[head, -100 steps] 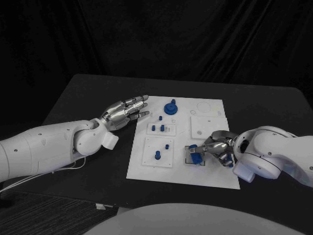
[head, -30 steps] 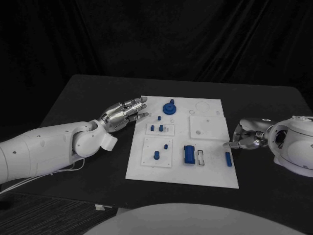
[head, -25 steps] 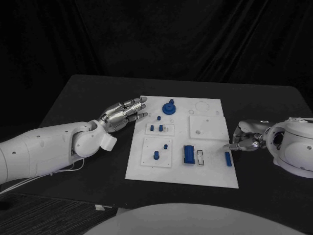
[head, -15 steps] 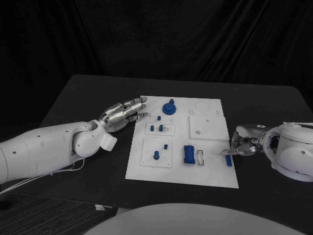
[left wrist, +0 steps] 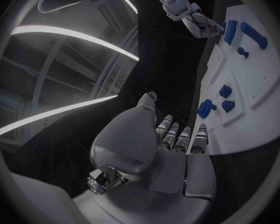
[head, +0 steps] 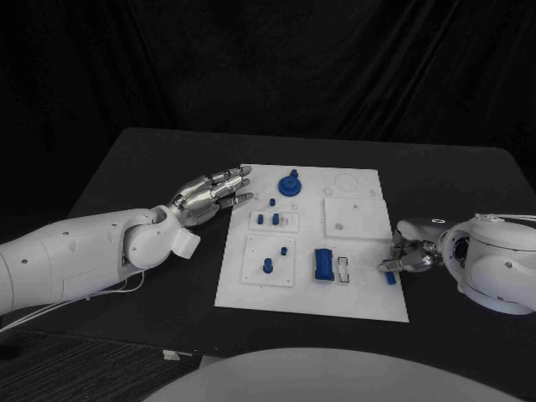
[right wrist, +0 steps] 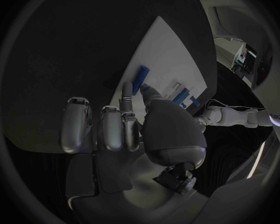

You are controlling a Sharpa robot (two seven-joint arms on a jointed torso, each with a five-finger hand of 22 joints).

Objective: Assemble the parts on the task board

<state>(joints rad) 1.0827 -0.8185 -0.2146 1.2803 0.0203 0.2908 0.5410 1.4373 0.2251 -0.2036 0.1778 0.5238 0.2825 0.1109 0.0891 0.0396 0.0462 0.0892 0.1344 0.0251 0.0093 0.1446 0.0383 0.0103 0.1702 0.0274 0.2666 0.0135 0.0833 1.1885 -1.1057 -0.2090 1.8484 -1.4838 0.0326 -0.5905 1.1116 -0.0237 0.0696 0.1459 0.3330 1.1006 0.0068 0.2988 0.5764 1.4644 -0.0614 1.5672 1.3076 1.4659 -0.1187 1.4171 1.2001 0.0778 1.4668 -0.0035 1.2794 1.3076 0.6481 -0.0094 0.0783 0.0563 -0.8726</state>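
My right hand (head: 410, 255) sits at the right edge of the task board (head: 353, 295), fingers curled in, with fingertip and thumb closing on a small blue bar (head: 390, 275) that lies on the board near that edge. From my wrist, the fingertip (right wrist: 127, 90) and thumb tip meet at the bar's end; whether I truly grip it, I cannot tell. My left hand (head: 208, 194) hovers over the worktop (head: 147, 159) just beside the board's left edge, fingers spread and holding nothing
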